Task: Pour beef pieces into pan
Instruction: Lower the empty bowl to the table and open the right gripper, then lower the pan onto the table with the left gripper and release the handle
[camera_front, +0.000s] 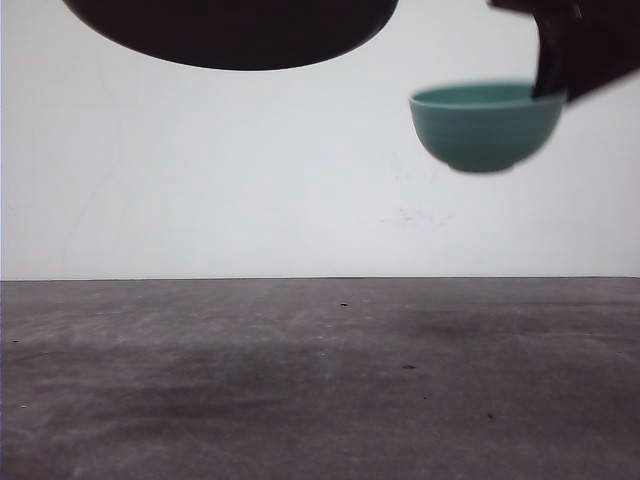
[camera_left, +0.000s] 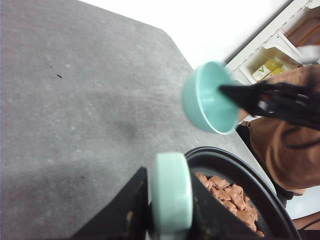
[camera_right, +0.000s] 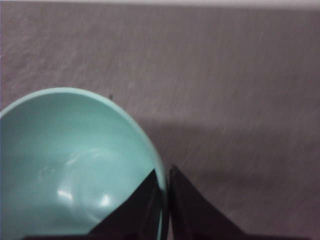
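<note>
The left gripper (camera_left: 170, 210) pinches the pan (camera_left: 240, 175) handle, holding it up. Beef pieces (camera_left: 230, 197) sit inside. The right gripper (camera_right: 166, 200) pinches the empty bowl (camera_right: 75, 165).

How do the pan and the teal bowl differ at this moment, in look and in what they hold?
The pan is black, shallow and wide; the bowl is teal, deeper and smaller. The pan holds the beef pieces; the bowl is empty inside. The left tool grips the pan's mint handle; the right tool pinches the bowl's rim. Both are held above the table.
</note>
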